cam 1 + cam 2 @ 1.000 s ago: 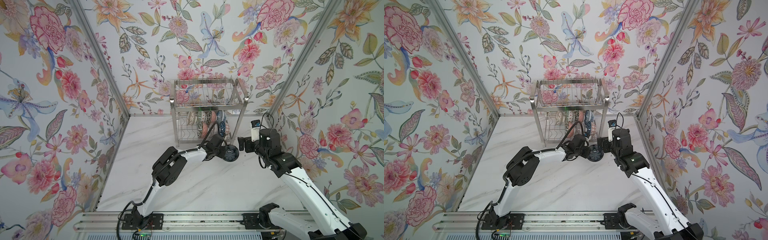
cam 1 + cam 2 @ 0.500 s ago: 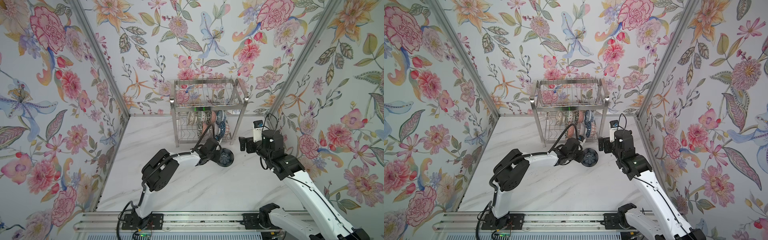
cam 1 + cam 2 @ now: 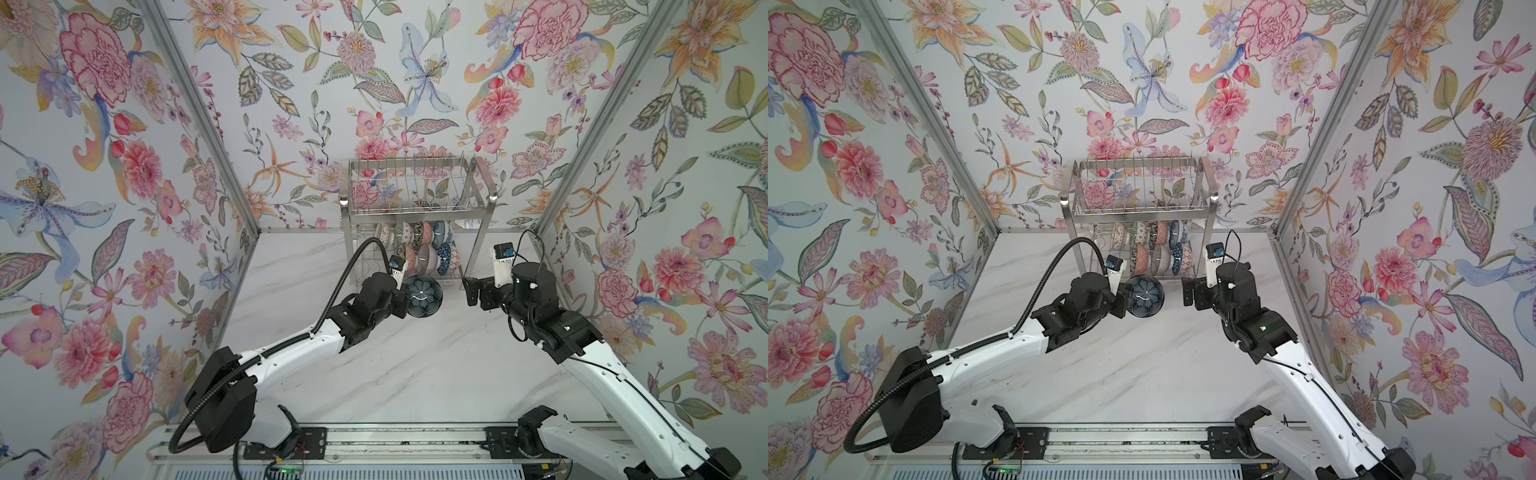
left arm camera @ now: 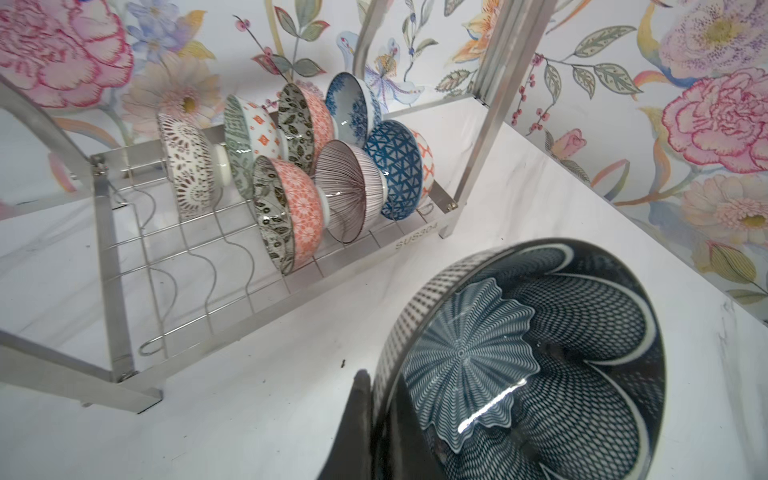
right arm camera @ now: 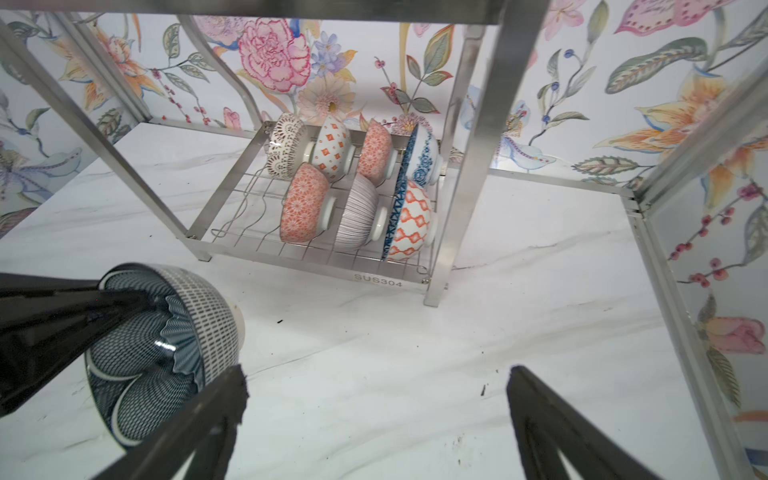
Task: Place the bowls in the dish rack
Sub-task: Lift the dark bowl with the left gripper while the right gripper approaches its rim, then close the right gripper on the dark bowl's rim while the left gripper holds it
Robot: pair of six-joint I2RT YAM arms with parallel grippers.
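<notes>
My left gripper is shut on the rim of a dark blue bowl with a flower pattern inside. The bowl hangs tilted just in front of the dish rack. In the left wrist view the fingers pinch the bowl's wall. Several patterned bowls stand on edge on the rack's lower shelf, filling its right part. My right gripper is open and empty, right of the held bowl.
The rack's upper shelf holds no bowls. Wavy wires on the left of the lower shelf stand bare. The rack's steel legs and floral walls close in behind and on both sides. The white marble tabletop lies in front.
My left gripper has carried the blue bowl leftward and a little toward the rack, away from the right gripper. The right gripper stays open, almost where it was.
</notes>
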